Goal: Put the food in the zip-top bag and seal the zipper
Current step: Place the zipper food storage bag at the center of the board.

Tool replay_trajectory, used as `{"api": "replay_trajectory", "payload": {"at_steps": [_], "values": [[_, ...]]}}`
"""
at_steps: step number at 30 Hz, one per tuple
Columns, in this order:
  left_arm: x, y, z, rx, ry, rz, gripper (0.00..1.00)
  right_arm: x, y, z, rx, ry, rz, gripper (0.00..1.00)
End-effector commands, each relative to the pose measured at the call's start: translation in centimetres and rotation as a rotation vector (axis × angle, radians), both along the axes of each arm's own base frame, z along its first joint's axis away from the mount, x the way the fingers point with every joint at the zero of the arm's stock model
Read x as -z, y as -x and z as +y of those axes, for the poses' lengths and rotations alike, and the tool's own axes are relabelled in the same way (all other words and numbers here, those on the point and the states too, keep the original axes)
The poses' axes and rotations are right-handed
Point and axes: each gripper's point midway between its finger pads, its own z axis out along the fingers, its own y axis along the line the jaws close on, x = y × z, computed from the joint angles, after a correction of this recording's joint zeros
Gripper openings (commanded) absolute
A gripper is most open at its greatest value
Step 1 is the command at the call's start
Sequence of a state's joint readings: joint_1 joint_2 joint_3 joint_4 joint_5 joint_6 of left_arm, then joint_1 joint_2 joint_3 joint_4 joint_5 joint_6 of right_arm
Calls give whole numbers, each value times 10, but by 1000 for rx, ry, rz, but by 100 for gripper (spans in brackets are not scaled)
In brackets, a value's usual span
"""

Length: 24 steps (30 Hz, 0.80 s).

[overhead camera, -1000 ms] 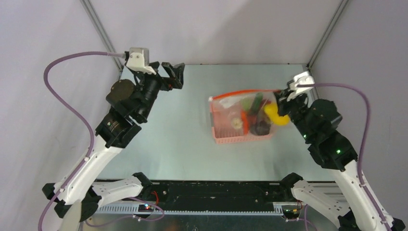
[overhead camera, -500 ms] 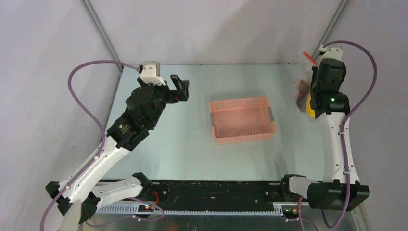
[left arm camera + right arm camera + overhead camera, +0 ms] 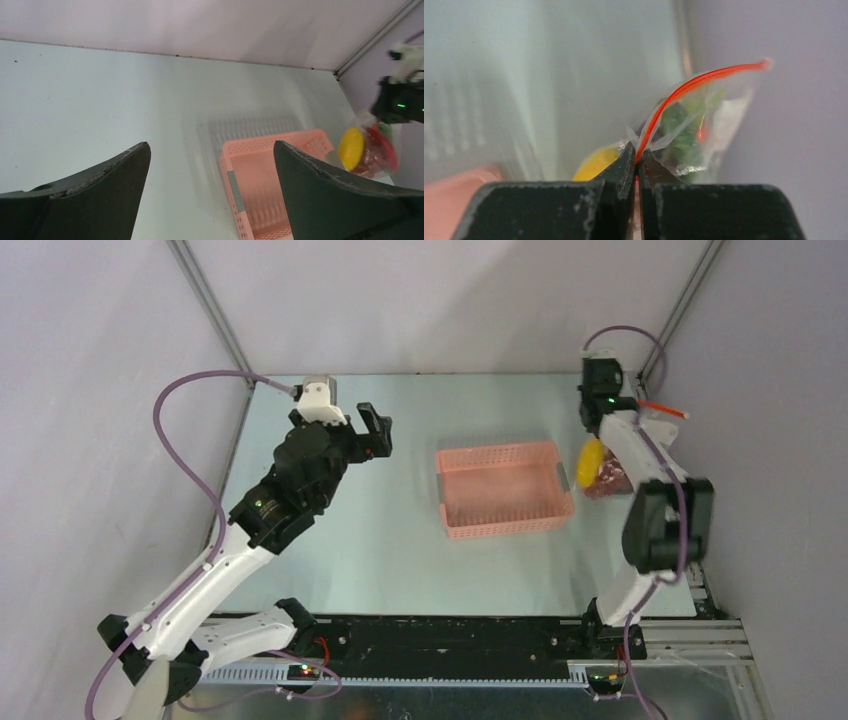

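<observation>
The zip-top bag [image 3: 694, 135] was clear, crinkly, glossy plastic; the basket [image 3: 505, 528], matt perforated plastic; the tabletop [image 3: 390, 530], smooth dull metal; the right hand [image 3: 638, 157], scuffed matt black.

Lab cell — plain walls [image 3: 450, 300], metal table [image 3: 400, 540].

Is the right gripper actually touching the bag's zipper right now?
Touching. The right wrist view shows the right gripper pinched shut on the zipper, the orange-red strip emerging from between its fingertips.
</observation>
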<state>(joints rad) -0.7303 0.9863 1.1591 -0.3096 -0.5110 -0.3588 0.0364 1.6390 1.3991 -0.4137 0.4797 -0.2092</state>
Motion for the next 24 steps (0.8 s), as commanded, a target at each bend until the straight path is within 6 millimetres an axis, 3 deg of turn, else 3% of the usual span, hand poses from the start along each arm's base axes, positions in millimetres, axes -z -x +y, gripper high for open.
{"api": "replay_trajectory", "payload": {"at_steps": [1,4,8,11,12,13,14,15,16,17,18,19,20,21,24], "values": [[-9,3,18,-72,23,-21,100,12,-67,36,-43,-29,-18,9],[-9,5,23,-88,14,-20,100,24,-93,48,-40,-38,20,17],[-6,5,28,-109,4,-14,100,27,-109,60,-32,-44,55,46],[-5,5,28,-111,4,-12,100,5,-102,61,4,-79,-11,72],[-5,5,27,-106,7,-10,100,-20,-95,61,15,-106,-74,79],[-4,6,27,-104,8,-7,100,-19,-89,60,24,-120,-89,93],[-2,7,27,-106,18,-1,100,-55,-80,61,24,-162,-190,96],[2,7,27,-111,26,8,100,-47,-68,61,31,-182,-181,99],[2,8,29,-118,35,11,100,-85,-53,61,40,-252,-293,99],[8,9,30,-128,44,28,100,-73,-39,60,55,-284,-278,99],[11,11,33,-137,55,35,100,-107,-19,60,68,-383,-383,100],[18,13,33,-141,70,58,100,-93,-4,60,78,-421,-366,99],[23,15,31,-130,77,74,100,-118,16,64,48,-509,-441,99],[34,18,30,-129,86,109,100,-98,31,66,43,-539,-409,99],[59,30,33,-132,84,200,100,-107,92,75,-15,-640,-480,100]]}}
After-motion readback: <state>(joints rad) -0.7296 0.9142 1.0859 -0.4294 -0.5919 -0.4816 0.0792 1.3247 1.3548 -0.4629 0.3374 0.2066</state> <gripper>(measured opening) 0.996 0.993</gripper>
